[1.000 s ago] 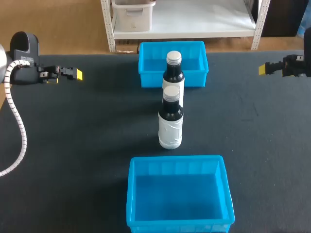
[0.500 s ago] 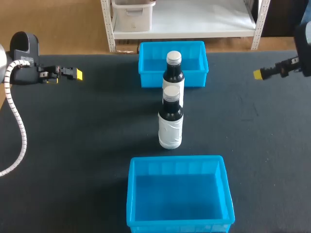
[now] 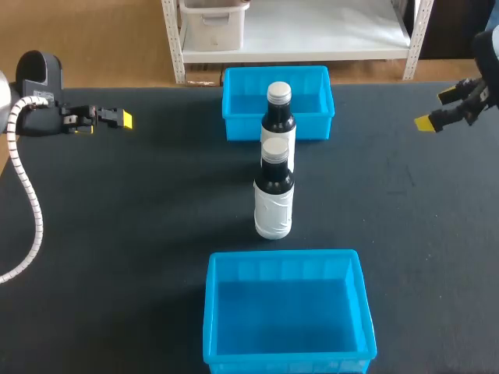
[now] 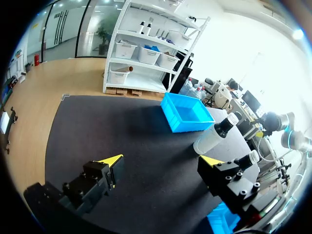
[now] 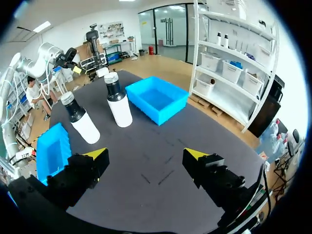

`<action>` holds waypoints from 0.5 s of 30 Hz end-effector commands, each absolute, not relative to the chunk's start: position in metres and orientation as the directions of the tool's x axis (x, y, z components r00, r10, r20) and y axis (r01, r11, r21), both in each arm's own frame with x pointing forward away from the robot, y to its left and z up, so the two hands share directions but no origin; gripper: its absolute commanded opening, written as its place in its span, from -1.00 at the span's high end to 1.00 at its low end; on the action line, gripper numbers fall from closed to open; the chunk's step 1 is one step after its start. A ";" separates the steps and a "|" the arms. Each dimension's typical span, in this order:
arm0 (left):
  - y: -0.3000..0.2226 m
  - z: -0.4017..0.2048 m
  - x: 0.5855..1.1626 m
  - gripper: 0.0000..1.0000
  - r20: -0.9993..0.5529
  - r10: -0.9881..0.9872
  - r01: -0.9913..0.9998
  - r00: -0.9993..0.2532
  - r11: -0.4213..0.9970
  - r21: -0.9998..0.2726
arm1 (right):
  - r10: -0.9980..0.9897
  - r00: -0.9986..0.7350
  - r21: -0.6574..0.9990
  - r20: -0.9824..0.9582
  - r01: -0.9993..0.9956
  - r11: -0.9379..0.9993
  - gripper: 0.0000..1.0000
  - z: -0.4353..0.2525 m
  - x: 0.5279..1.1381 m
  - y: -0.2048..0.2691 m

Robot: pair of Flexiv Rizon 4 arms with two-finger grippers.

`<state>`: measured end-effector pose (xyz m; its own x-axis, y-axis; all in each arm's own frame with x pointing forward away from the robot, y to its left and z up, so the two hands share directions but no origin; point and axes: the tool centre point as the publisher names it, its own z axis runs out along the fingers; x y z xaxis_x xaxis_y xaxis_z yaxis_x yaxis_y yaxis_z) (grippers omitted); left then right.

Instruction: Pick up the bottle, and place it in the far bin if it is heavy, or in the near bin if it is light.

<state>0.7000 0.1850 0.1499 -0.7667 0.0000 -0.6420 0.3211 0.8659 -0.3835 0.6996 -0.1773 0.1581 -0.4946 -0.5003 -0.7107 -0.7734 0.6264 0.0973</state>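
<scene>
In the head view, the near bottle (image 3: 274, 199) is seen upright on the counter (image 3: 140, 218), between the near bin (image 3: 284, 255) and the far bottle (image 3: 278, 117), which stands just before the far bin (image 3: 234, 101). Both are well apart from the left tool (image 3: 117, 118) and the right tool (image 3: 438, 109). In the left wrist view, that tool is shown released and empty, with the bottles ahead of one finger. In the right wrist view, the same is shown, fingers spread. The bottles are judged rigid and smooth, perhaps slippery, and their weight cannot be told unlifted. A hold around the labelled body is advised.
</scene>
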 end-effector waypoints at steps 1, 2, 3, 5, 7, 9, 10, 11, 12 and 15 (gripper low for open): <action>0.185 0.150 0.700 -1.00 -0.642 0.000 0.321 -0.767 0.866 -0.383 | -0.499 -0.492 0.192 -0.714 -0.822 0.537 -1.00 0.158 0.703 -0.180; 0.185 0.150 0.700 -1.00 -0.642 0.000 0.321 -0.767 0.866 -0.383 | -0.499 -0.492 0.192 -0.714 -0.822 0.537 -1.00 0.158 0.703 -0.180; 0.185 0.150 0.700 -1.00 -0.642 0.000 0.321 -0.767 0.866 -0.383 | -0.499 -0.492 0.192 -0.714 -0.822 0.537 -1.00 0.158 0.703 -0.180; 0.185 0.150 0.700 -1.00 -0.642 0.000 0.321 -0.767 0.866 -0.383 | -0.499 -0.492 0.192 -0.714 -0.822 0.537 -1.00 0.158 0.703 -0.180; 0.185 0.150 0.700 -1.00 -0.642 0.000 0.321 -0.767 0.866 -0.383 | -0.508 -0.463 0.175 -0.726 -0.839 0.515 -1.00 0.158 0.703 -0.176; 0.185 0.150 0.700 -1.00 -0.642 0.000 0.321 -0.767 0.866 -0.383 | -0.527 -0.409 0.139 -0.745 -0.868 0.477 -1.00 0.158 0.701 -0.170; 0.185 0.150 0.700 -1.00 -0.642 0.000 0.321 -0.767 0.866 -0.383 | -0.532 -0.379 0.119 -0.757 -0.881 0.458 -1.00 0.158 0.700 -0.167; 0.185 0.150 0.700 -1.00 -0.642 0.000 0.321 -0.767 0.866 -0.383 | -0.538 -0.344 0.097 -0.769 -0.896 0.434 -1.00 0.159 0.698 -0.164; 0.185 0.150 0.700 -1.00 -0.642 0.000 0.321 -0.767 0.866 -0.383 | -0.541 -0.316 0.076 -0.779 -0.905 0.418 -1.00 0.159 0.696 -0.162; 0.185 0.150 0.700 -1.00 -0.642 0.000 0.321 -0.767 0.866 -0.383 | -0.560 -0.248 0.035 -0.790 -0.931 0.363 -1.00 0.159 0.690 -0.155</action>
